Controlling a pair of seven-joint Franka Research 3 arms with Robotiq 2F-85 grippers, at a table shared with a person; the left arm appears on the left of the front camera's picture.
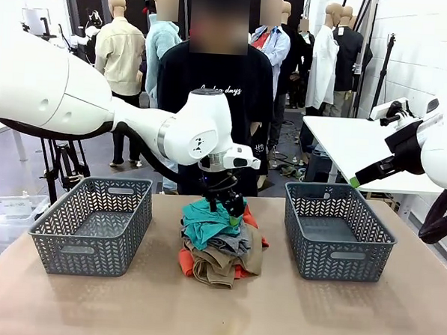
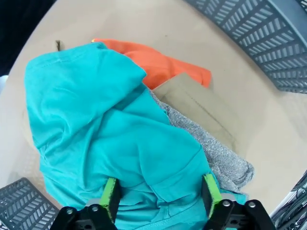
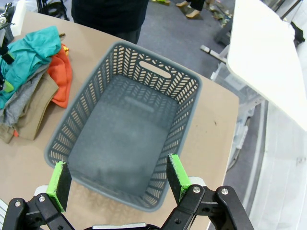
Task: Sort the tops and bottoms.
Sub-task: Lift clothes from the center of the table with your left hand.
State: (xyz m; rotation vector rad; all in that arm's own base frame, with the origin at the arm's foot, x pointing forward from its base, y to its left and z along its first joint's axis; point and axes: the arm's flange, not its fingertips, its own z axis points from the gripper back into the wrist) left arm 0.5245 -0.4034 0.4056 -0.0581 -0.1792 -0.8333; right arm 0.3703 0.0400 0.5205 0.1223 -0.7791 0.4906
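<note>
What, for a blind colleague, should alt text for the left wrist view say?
Open left gripper straddles a teal garment atop a pile; an orange garment, khaki-tan garment and grey garment show beneath it, on a tan table beside a grey basket.

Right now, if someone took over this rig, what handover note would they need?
Left pincer: open, down on the teal garment, pads straddling a fold; nothing lifted.
Right pincer: open, holding nothing, above the right basket.
Garments: heaped together between the right basket and the left basket; teal on top, with the grey garment, khaki-tan garment and orange garment under it.
Done: none sorted.
Left: close on teal, bin it, then the other three.
</note>
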